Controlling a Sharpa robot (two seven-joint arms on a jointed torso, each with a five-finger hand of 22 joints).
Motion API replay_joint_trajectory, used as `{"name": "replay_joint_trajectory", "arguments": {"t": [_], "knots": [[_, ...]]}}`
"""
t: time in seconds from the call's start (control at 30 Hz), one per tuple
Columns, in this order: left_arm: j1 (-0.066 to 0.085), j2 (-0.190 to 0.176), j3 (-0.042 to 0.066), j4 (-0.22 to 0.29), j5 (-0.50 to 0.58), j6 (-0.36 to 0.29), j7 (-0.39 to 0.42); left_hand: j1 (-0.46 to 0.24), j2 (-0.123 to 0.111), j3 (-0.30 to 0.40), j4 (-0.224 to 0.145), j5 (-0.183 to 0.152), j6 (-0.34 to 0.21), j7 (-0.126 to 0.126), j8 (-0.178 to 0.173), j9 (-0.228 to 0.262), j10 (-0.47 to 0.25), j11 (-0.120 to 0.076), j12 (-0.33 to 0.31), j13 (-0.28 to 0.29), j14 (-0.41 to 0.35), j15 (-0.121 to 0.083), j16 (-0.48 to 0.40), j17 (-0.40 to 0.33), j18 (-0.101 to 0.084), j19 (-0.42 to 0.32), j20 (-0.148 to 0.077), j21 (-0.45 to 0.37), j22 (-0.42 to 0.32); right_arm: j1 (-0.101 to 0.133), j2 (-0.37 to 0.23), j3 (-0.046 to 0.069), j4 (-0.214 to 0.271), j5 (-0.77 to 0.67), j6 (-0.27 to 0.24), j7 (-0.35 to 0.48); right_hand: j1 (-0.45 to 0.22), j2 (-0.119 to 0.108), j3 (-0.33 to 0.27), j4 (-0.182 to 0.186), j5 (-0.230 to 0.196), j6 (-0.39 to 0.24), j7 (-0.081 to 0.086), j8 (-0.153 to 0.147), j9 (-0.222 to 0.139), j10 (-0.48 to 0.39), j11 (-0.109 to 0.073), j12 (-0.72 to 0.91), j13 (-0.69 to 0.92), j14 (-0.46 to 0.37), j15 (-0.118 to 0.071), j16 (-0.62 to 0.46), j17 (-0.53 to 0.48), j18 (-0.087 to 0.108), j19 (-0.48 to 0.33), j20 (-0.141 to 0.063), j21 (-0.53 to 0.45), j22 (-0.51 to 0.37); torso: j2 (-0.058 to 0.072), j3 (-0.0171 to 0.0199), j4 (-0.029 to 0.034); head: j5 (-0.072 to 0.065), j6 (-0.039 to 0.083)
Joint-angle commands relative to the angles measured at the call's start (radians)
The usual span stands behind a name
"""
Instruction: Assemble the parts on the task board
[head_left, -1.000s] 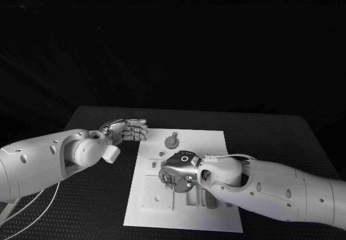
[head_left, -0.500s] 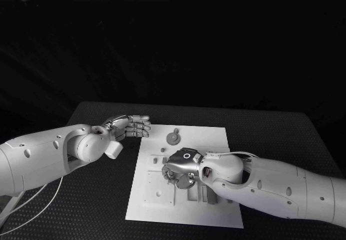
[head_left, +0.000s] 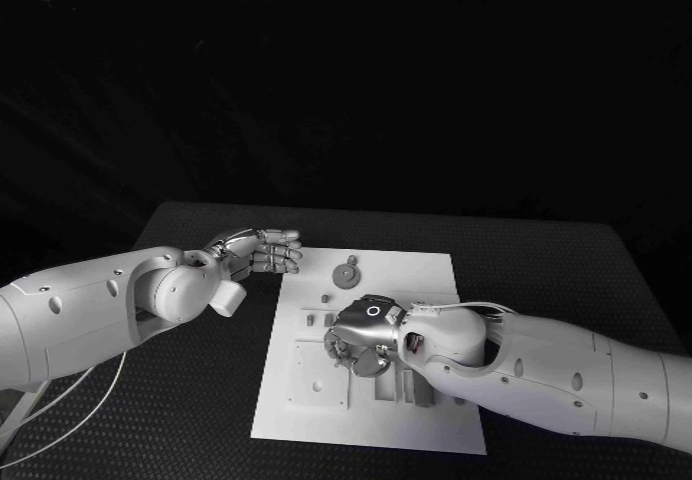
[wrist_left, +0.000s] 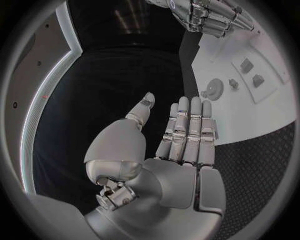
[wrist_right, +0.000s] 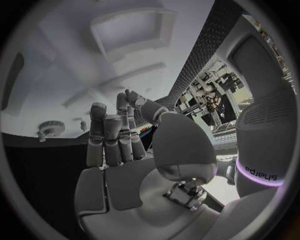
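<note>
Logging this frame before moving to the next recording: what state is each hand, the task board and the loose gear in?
left hand: holds nothing, fingers straight and side by side, beside the board's edge.
right hand: over the board's middle, fingers curled down; whether it holds anything cannot be told.
task board: flat on the table.
gear: lying flat on the board, untouched.

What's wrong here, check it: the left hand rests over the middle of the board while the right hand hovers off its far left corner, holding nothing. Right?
The hands are swapped. In the head view the right hand is over the middle of the board; the left hand hovers off its far left corner, holding nothing.
</note>
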Motion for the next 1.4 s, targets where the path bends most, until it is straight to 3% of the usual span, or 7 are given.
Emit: {"name": "replay_joint_trajectory", "arguments": {"t": [0.03, 1.13, 1.4], "knots": [[0.002, 0.002, 0.001, 0.002, -0.007, 0.019, 0.005, 0.01, 0.001, 0.0, 0.003, 0.0, 0.006, 0.002, 0.0, -0.001, 0.005, 0.003, -0.002, 0.001, 0.008, 0.0, -0.006, 0.001, 0.008, 0.005, -0.002, 0.002, -0.002, -0.001, 0.003, 0.0, 0.002, -0.011, 0.016, -0.001, 0.003, 0.003, 0.007, -0.001, 0.003, 0.006, 0.001, 0.005, 0.037, 0.006, -0.002, 0.0, 0.001, 0.004, -0.003, -0.001, -0.001, 0.016, -0.001, -0.007, 0.006, 0.016, 0.0, 0.0002, 0.0, -0.001, -0.001], [0.002, 0.005, 0.001, 0.001, -0.03, 0.033, -0.003, 0.008, 0.0, 0.0, 0.003, 0.0, 0.005, 0.003, -0.002, -0.002, 0.003, 0.004, -0.004, 0.001, 0.007, 0.001, -0.009, 0.001, 0.007, 0.003, -0.001, 0.0, -0.003, -0.006, 0.021, -0.003, -0.011, -0.022, 0.03, -0.01, 0.001, 0.003, 0.008, -0.001, 0.003, 0.006, 0.001, 0.004, 0.039, 0.005, -0.002, -0.001, 0.004, 0.006, -0.003, -0.003, -0.001, 0.016, -0.001, -0.008, 0.005, 0.016, 0.0, 0.0005, 0.0001, -0.005, -0.008], [0.002, 0.006, 0.0, 0.0, -0.033, 0.035, -0.004, 0.008, -0.001, 0.001, 0.003, 0.0, 0.005, 0.004, -0.002, -0.003, 0.002, 0.004, -0.005, 0.001, 0.006, 0.001, -0.01, 0.002, 0.006, 0.003, -0.001, 0.0, -0.004, -0.007, 0.02, -0.003, -0.011, -0.025, 0.022, -0.011, 0.001, 0.003, 0.009, -0.001, 0.003, 0.006, 0.001, 0.004, 0.04, 0.005, -0.002, -0.001, 0.005, 0.006, -0.003, -0.003, -0.001, 0.016, -0.001, -0.008, 0.005, 0.016, 0.0, 0.0006, 0.0002, -0.006, -0.005]]}}
